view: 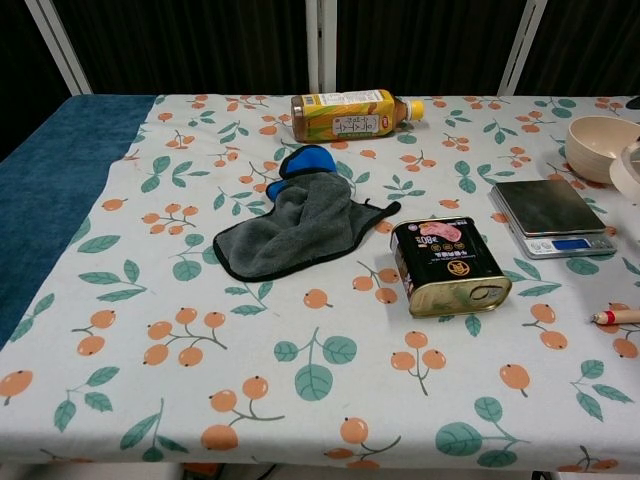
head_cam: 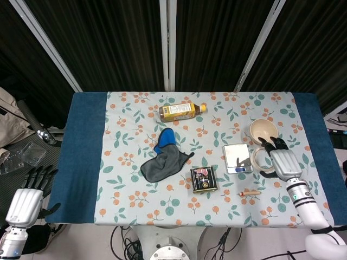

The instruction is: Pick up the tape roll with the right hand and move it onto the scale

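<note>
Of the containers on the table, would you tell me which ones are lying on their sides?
The yellow drink bottle at the far edge and the tin can lie on their sides; the beige bowl does not.

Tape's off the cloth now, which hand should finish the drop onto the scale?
Right. The right hand already holds the tape roll just beside the scale, in front of the bowl. The left hand hangs off the table's far left edge, holding nothing.
</note>
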You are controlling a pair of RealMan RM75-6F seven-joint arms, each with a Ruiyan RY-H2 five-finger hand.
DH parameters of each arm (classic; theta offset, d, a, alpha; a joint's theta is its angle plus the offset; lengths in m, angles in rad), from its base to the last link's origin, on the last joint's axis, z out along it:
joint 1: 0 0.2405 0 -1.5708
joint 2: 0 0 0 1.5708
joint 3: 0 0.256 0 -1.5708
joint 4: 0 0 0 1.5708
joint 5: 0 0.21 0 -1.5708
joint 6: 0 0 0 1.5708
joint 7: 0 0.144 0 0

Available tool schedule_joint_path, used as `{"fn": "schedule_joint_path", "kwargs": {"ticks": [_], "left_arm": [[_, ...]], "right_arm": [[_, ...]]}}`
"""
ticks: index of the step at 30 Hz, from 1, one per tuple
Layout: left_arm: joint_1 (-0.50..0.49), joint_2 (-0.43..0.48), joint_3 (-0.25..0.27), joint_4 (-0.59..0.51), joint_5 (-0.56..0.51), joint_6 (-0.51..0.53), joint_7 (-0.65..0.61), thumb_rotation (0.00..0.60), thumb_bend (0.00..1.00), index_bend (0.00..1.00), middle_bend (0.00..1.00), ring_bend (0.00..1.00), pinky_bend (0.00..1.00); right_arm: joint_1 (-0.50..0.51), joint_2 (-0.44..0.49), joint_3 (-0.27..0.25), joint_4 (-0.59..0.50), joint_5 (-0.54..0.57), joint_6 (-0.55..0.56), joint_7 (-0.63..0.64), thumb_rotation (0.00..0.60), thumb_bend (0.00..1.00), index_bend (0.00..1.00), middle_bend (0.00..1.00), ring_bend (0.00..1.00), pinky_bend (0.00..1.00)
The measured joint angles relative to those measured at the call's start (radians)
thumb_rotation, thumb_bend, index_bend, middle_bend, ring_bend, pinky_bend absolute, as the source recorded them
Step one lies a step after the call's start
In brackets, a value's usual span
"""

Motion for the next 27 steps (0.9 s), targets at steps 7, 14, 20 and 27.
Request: {"fn": "schedule_joint_path", "kwargs": {"ticks": [7,14,20,27], "left_arm": [[0.003,0.013,0.005,-0.007,-0.007,-0.008,0.002,0.6,0.12,0.13,0.05,0.0,0.03],[-0.002,0.018,-0.003,-0.008,-0.026,-0.022,-0.003,0.6,0.12,0.13,0.05,0.0,0.03],[0.0,0.017,-0.001,-0.001,-0.024,-0.02,-0.011,0.6,0.12,0.13,0.05,0.0,0.03],[0.005,0.012,0.002,0.016,-0.025,-0.015,-0.03,0.6,0.12,0.13,0.05,0.0,0.03]], "right_arm": [[0.103,-0.092,0.035,0.095,0.108,-0.099,-0.064,0.6,0.16,0.0,0.3,0.0,0.0],[0.164,-0.151,0.038,0.125,0.164,-0.143,-0.108,0.6,0.16,0.0,0.31,0.0,0.0],[0.177,-0.155,0.026,0.112,0.181,-0.144,-0.125,0.6,0.14,0.0,0.27,0.0,0.0],[0.187,-0.136,0.014,0.091,0.19,-0.16,-0.109,0.6,0.04,0.0,0.06,0.0,0.0]]}}
